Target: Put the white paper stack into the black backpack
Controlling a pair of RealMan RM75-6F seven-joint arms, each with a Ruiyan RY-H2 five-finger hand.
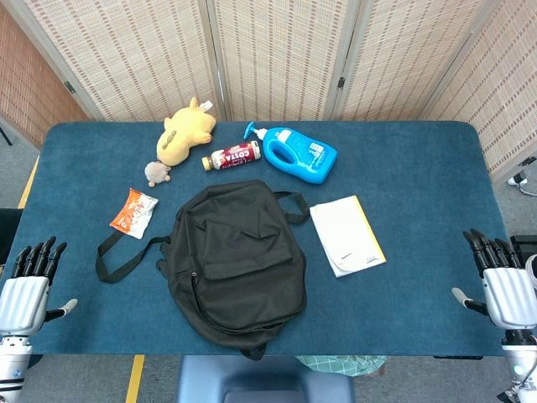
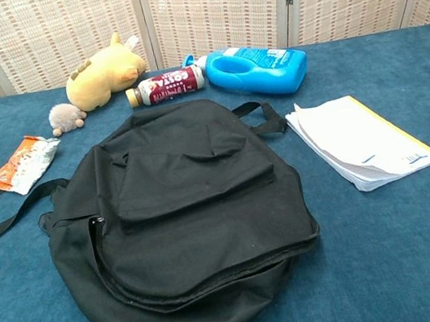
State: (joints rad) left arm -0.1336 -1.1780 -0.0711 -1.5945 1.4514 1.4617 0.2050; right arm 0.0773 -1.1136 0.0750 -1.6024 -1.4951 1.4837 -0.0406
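Paper stack: white paper stack (image 1: 347, 234) flat on the blue table (image 1: 419, 168), just right of the backpack and apart from it; yellow edge along its right side; corner nearest the bag slightly lifted in the chest view (image 2: 360, 141).
Backpack: black backpack (image 1: 237, 259) lying flat at table centre, front pocket facing up, main zipper looking open; one strap (image 1: 126, 256) trailing out to the left, top loop (image 1: 292, 206) pointing toward the paper.
Left hand: left hand (image 1: 29, 285) at the lower left table edge, fingers straight and slightly apart, thumb out to the side, holding nothing; well apart from the backpack; seen only in the head view.
Right hand: right hand (image 1: 502, 281) at the lower right table edge, fingers extended and spread, thumb out, holding nothing; well apart from the paper.
Behind the bag: yellow plush toy (image 1: 186, 133) at the back left, small fuzzy grey ball (image 1: 157, 172) just in front of it; red drink bottle (image 1: 233, 156) lying on its side, touching or almost touching the blue detergent jug (image 1: 299, 154), also lying down.
Left of the bag: orange snack packet (image 1: 134, 211), near the trailing strap.
Backdrop: woven folding screen (image 1: 277, 50) behind the table.
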